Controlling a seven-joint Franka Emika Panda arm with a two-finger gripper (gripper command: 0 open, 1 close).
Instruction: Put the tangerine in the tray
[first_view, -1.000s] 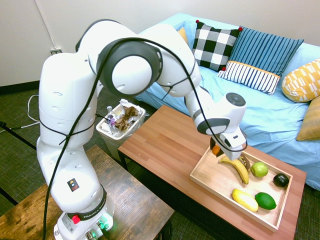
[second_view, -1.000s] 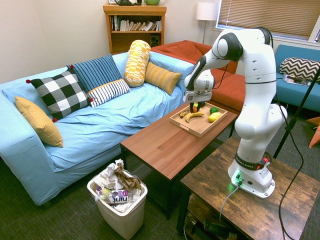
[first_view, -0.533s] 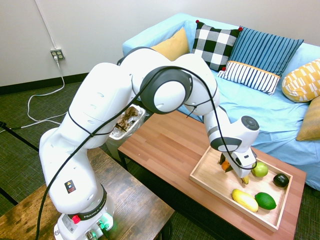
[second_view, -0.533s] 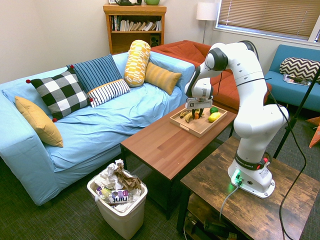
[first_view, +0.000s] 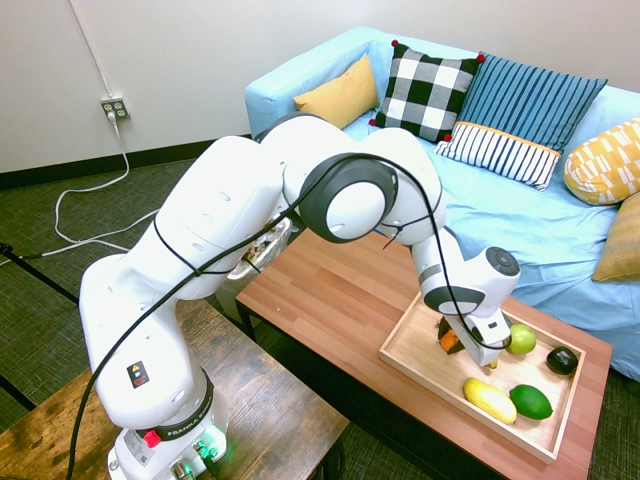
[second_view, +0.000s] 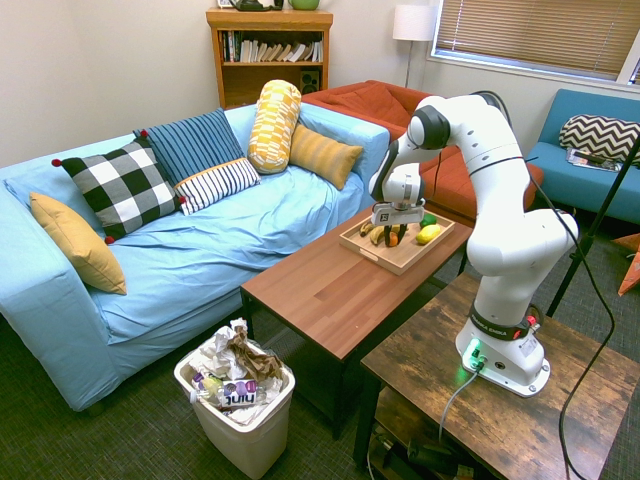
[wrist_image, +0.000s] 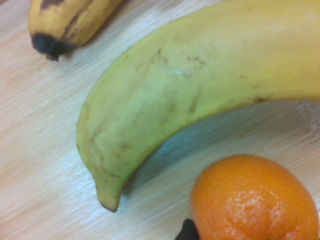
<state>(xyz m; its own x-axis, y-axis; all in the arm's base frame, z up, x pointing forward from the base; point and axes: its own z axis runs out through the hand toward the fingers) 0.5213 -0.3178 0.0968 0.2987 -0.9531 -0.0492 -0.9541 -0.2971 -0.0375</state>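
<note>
Arm is reaching out over the coffee table (first_view: 330, 290), forearm angled down, wrist pointing the gripper (first_view: 452, 341) straight down into the tray (first_view: 420, 355), lower right of the first exterior frame. In the second exterior view the gripper (second_view: 392, 238) is sitting right of center, low over the tray (second_view: 395, 258). Fingers are clamped tight on the tangerine (first_view: 452, 342), holding it at the tray's near-left part, at or just above the floor; contact with the wood is not resolvable. Wrist view is showing the tangerine (wrist_image: 252, 199) just beside a yellow banana (wrist_image: 195, 95), with a second, browner banana tip (wrist_image: 60, 25) in the upper left. Green apple (first_view: 519, 339) is lying just right of the gripper. Labels: small "FRANKA" lettering is showing on the arm base ring, rest too small to read. Wrapper print in the trash bin (second_view: 240, 415) is illegible.
</note>
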